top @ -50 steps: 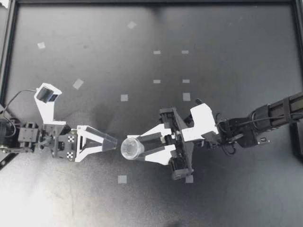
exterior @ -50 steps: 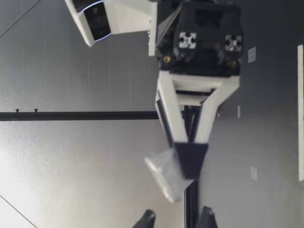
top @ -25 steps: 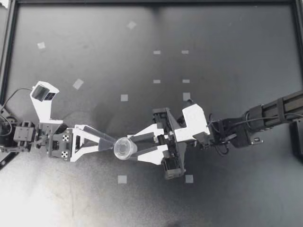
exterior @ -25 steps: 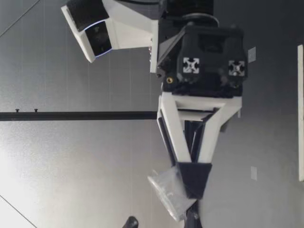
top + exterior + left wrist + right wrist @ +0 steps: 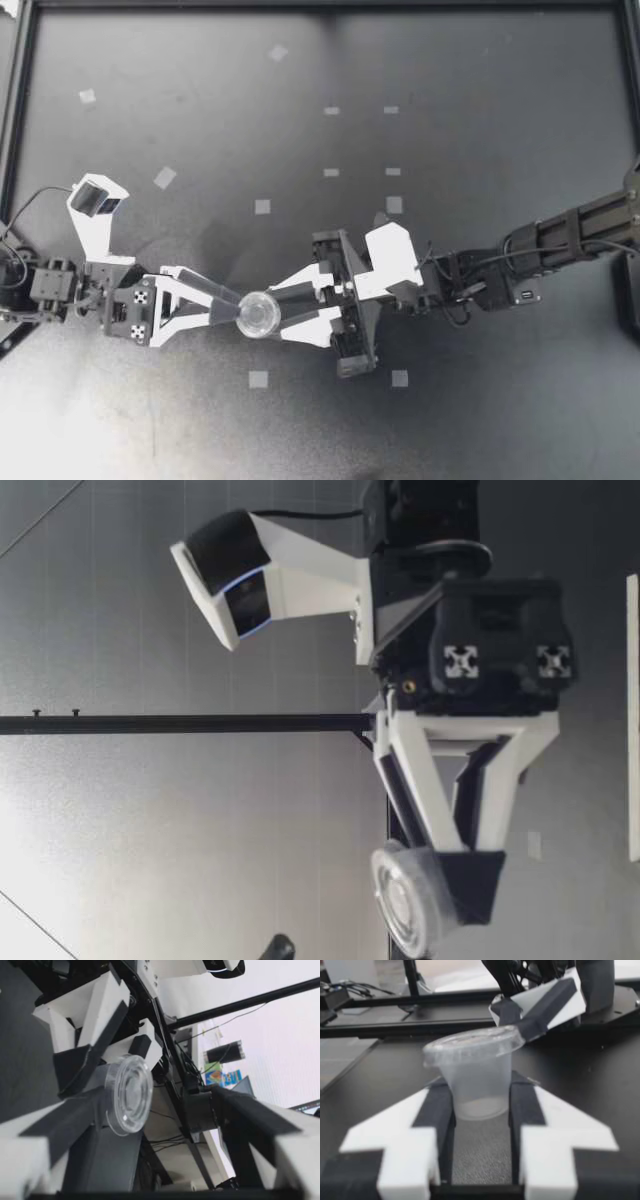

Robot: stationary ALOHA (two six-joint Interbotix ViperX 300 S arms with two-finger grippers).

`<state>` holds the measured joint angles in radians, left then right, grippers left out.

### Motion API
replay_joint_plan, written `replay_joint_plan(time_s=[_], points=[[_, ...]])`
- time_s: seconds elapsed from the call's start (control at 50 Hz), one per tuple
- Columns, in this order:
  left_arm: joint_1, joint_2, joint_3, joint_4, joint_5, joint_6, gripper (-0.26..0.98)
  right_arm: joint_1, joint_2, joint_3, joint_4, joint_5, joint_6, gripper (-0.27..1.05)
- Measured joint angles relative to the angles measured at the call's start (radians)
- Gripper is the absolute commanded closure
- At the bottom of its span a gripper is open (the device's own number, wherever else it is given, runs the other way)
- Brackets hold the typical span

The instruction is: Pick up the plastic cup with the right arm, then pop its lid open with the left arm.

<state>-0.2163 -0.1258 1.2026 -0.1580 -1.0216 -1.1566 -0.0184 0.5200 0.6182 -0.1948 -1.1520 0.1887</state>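
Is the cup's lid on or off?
On. In the right wrist view the lid covers the rim of the cup, which my right gripper holds upright.

The small clear lidded plastic cup [image 5: 131,1094] was held upright with its lid end turned to the camera, between the spread fingers of my left pincer [image 5: 150,1102]. One dark finger [image 5: 65,1122] touched the cup's rim, and the other [image 5: 240,1110] stood apart from it. My right pincer [image 5: 110,1067] clamped the cup's body from two sides with white, dark-padded fingers [image 5: 82,1062]. The dark tabletop [image 5: 17,1035] showed beside them.
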Motion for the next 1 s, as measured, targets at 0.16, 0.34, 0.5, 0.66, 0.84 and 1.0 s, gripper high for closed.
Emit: replay_joint_plan(time_s=[0.16, 0.34, 0.5, 0.66, 0.84, 1.0], points=[[0.000, 0.000, 0.000, 0.002, 0.000, 0.000, -0.01, 0.000, 0.003, 0.002, 0.006, 0.026, 0.003, 0.58], [0.002, 0.000, 0.000, 0.002, 0.002, 0.009, -0.01, 0.000, 0.005, 0.012, 0.008, 0.031, 0.025, 0.58], [-0.002, -0.005, 0.000, 0.006, 0.000, 0.078, 0.00, -0.005, -0.003, 0.049, 0.012, 0.048, 0.038, 0.58], [-0.002, -0.005, 0.015, 0.002, 0.000, 0.327, 0.00, -0.005, -0.064, 0.083, 0.011, 0.058, 0.095, 0.58], [-0.002, -0.005, 0.020, -0.021, 0.000, 0.669, 0.00, -0.005, -0.152, 0.117, 0.011, 0.063, 0.160, 0.58], [-0.002, -0.005, 0.018, -0.044, 0.000, 0.973, 0.00, 0.008, -0.199, 0.127, 0.012, 0.063, 0.190, 0.58]])
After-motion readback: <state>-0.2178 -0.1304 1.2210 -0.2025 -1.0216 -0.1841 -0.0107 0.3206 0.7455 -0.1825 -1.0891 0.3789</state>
